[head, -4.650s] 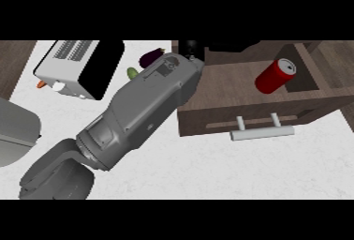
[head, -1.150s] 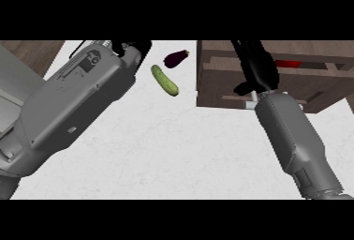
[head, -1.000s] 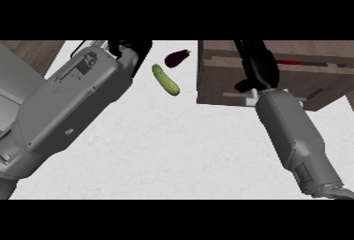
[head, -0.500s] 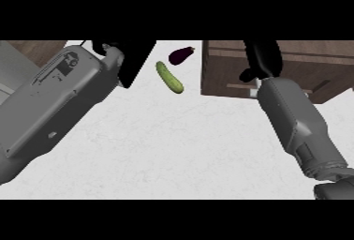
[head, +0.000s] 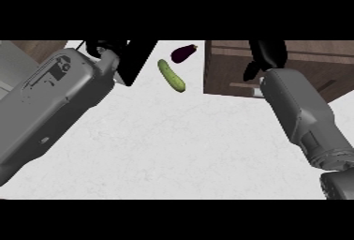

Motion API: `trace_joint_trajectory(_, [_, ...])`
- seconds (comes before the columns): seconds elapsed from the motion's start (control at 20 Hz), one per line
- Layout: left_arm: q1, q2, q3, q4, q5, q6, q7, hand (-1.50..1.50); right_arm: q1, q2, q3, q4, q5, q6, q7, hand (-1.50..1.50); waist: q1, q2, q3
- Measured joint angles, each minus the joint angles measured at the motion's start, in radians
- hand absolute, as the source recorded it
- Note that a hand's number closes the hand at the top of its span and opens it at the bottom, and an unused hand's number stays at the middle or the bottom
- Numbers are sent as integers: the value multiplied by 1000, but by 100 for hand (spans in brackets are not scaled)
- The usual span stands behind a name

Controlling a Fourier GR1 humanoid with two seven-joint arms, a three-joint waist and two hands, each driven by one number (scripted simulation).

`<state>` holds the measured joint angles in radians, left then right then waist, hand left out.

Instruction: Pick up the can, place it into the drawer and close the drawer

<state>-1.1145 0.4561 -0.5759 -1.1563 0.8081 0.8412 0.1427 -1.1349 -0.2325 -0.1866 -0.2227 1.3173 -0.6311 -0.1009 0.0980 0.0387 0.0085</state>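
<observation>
The brown wooden drawer [head: 224,70] sits at the upper right, and none of its inside shows. I cannot see the can anywhere. My right hand [head: 267,54] rests against the drawer's front with straight fingers, thumb hanging down, and hides most of the pale handle [head: 242,85]. Its grey forearm [head: 304,117] runs up from the lower right. My left hand [head: 131,58] hangs open at the upper left over the white counter [head: 180,150], holding nothing, at the end of the big left forearm [head: 55,103].
A green cucumber [head: 171,75] lies on the counter between the two arms, with a dark purple eggplant [head: 183,52] just behind it. A strip of brown wood [head: 38,47] shows at the far upper left.
The open drawer with the red can inside has slid shut under my right hand's push; the can is out of sight. My left arm has shifted slightly down and left in the view, my right arm up and right.
</observation>
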Motion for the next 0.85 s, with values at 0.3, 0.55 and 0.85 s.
trace_joint_trajectory(0.3, [7, 15, 3, -33, -7, -1, 20, -150, -36, -8, -42, 45, -45, 67, -84, -150, 4, 6, 4])
trace_joint_trajectory(0.55, [21, 21, 5, -56, -9, 2, 27, -150, -48, -4, -172, 49, -182, 148, -200, -150, -3, 3, 4])
trace_joint_trajectory(0.85, [47, 30, 6, -86, -16, 4, 30, -150, -61, 3, -325, 43, -346, 241, -306, -150, -5, 1, 3])
